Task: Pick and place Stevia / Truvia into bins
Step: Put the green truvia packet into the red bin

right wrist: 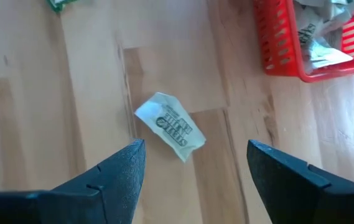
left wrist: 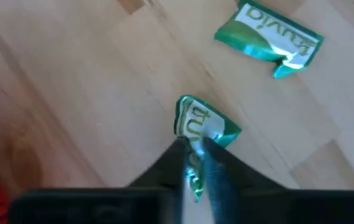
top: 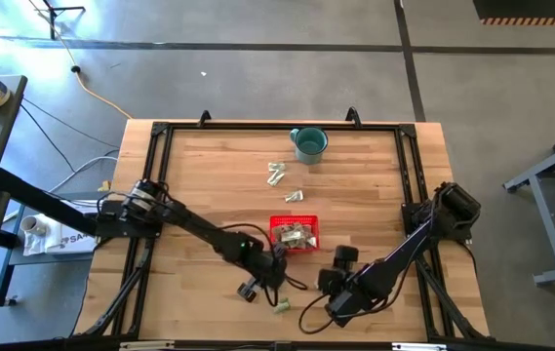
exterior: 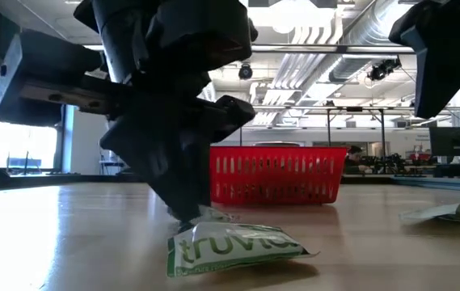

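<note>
Counter [top: 218, 175] of pale wood, with a red basket [top: 295, 234] near its middle holding several packets [top: 297, 235]. Left gripper [left wrist: 196, 163] down at the near edge, just near of the basket, jaws pinched shut on a Truvia packet [left wrist: 203, 124] that stands on edge under the fingertips, low over the wood. Second Truvia packet [left wrist: 270, 40] flat and crumpled just beside it, showing large in the low view [exterior: 234, 246] in front of the basket [exterior: 278, 174]. Right gripper [right wrist: 195, 171] to the right of the basket, near the near edge, jaws spread wide and empty above a white packet [right wrist: 169, 126] lying flat between them. More packets [top: 277, 174] loose on the far half, near a teal mug [top: 308, 143] at the far edge, one [top: 294, 197] between those and the basket.
</note>
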Motion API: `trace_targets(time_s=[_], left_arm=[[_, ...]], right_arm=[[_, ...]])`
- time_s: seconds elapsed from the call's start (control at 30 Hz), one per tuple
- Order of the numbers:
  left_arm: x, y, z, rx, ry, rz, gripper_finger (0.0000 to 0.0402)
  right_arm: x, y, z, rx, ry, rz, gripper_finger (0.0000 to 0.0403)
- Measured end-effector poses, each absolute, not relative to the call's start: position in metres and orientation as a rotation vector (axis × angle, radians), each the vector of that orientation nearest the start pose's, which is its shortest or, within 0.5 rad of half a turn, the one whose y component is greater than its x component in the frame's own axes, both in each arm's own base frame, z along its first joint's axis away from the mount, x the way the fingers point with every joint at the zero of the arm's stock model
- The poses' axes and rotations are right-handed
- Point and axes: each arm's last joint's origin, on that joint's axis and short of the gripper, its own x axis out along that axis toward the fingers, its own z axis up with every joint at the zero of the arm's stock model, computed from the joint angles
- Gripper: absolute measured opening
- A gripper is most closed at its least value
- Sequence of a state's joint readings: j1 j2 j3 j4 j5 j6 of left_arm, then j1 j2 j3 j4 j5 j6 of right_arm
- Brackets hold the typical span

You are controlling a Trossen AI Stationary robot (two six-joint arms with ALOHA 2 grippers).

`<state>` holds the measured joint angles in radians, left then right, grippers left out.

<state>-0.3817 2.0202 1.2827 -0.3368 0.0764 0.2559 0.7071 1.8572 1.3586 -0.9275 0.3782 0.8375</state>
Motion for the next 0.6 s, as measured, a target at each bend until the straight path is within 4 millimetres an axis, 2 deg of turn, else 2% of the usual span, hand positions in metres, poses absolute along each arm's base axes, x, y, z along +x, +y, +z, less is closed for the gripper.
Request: trace_targets(time_s=[0.07,0.1,0.2,0.33,0.47,0.53,0.6], left_arm=[[0.370,-0.150,0.141,0.393,1.029,-0.515,0.0038],[0.368,-0.149,0.143,0.395,1.040,-0.502,0.0028],[0.363,-0.145,0.156,0.424,1.045,-0.434,0.0029],[0.359,-0.138,0.204,0.474,1.042,-0.293,0.0045],[0.361,-0.122,0.244,0.488,0.948,-0.184,0.0033],[0.368,-0.104,0.248,0.460,0.931,-0.139,0.0032],[0.376,-0.083,0.241,0.417,0.962,-0.119,0.0032]], right_arm=[[0.273,0.219,0.199,-0.028,1.204,-0.257,0.0271],[0.273,0.218,0.198,-0.037,1.209,-0.264,0.0271],[0.271,0.217,0.198,-0.062,1.219,-0.281,0.0271],[0.267,0.214,0.198,-0.063,1.228,-0.340,0.0271],[0.262,0.218,0.199,-0.081,1.200,-0.360,0.0271],[0.260,0.221,0.199,-0.091,1.189,-0.354,0.0271],[0.259,0.224,0.197,-0.102,1.185,-0.342,0.0271]])
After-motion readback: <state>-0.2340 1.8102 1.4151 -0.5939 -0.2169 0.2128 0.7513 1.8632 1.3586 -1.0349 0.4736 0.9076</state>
